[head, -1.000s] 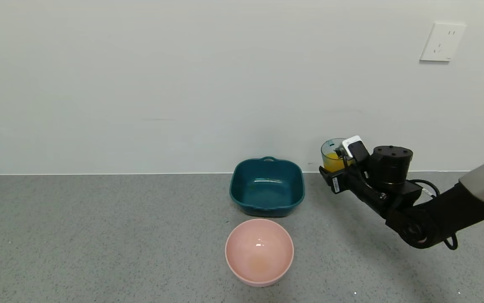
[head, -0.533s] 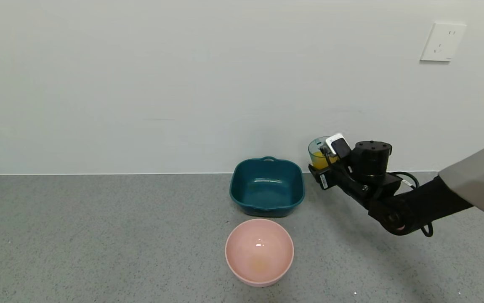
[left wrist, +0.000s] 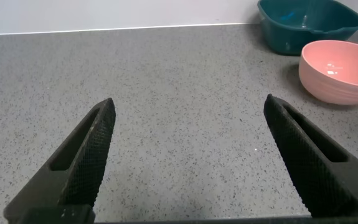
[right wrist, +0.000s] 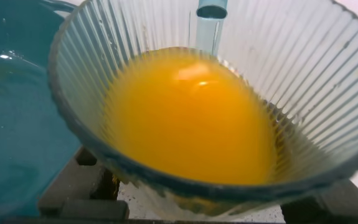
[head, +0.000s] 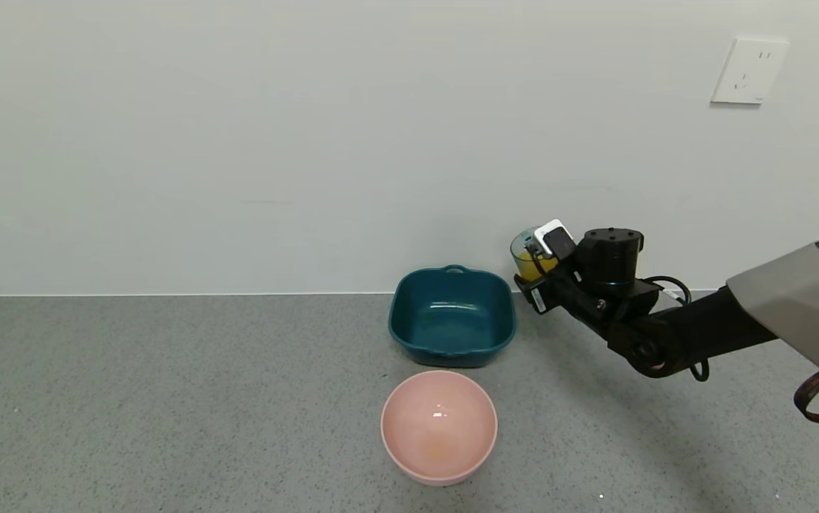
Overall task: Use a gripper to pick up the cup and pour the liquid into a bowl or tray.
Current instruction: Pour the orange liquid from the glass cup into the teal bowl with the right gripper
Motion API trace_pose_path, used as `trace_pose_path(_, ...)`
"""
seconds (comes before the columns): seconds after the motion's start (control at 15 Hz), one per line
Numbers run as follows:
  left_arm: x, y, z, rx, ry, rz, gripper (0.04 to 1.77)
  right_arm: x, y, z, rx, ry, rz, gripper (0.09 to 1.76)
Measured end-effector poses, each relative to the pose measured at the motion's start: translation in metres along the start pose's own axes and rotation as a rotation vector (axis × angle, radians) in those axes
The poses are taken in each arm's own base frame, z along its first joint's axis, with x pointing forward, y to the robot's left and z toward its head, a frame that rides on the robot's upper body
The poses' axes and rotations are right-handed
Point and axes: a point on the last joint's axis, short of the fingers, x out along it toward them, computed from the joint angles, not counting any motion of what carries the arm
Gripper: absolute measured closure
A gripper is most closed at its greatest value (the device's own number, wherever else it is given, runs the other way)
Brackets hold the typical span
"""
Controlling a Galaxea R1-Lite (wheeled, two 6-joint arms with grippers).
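Note:
My right gripper [head: 534, 274] is shut on the cup [head: 523, 258], a pale blue-green ribbed tumbler, and holds it upright above the counter just right of the dark teal dish [head: 451, 317]. The orange-yellow liquid [right wrist: 188, 118] fills the lower part of the cup [right wrist: 216, 93] in the right wrist view, with the teal dish [right wrist: 10, 124] beside it. My left gripper [left wrist: 188, 118] is open and empty over bare counter, far from the dishes; it is out of the head view.
A round pink bowl [head: 439, 426] stands in front of the teal dish; it also shows in the left wrist view [left wrist: 339, 70]. The wall runs close behind the dish and cup. A socket [head: 749, 70] is on the wall at upper right.
My right gripper has carried the cup left toward the teal dish. The dishes have not moved.

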Motion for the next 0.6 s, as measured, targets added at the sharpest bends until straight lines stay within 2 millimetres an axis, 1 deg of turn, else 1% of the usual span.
trace_pose_path(0.27,0.0000,0.0000,0.0000,0.000,0.000,0.000,0.09,0.0059,-0.0005,0.0024,-0.037,-0.010,-0.018,0.48)
trace_pose_path(0.6,0.0000,0.0000,0.0000,0.000,0.000,0.000,0.09,0.0110,0.0026,-0.0009,-0.114,0.005,-0.014,0.48)
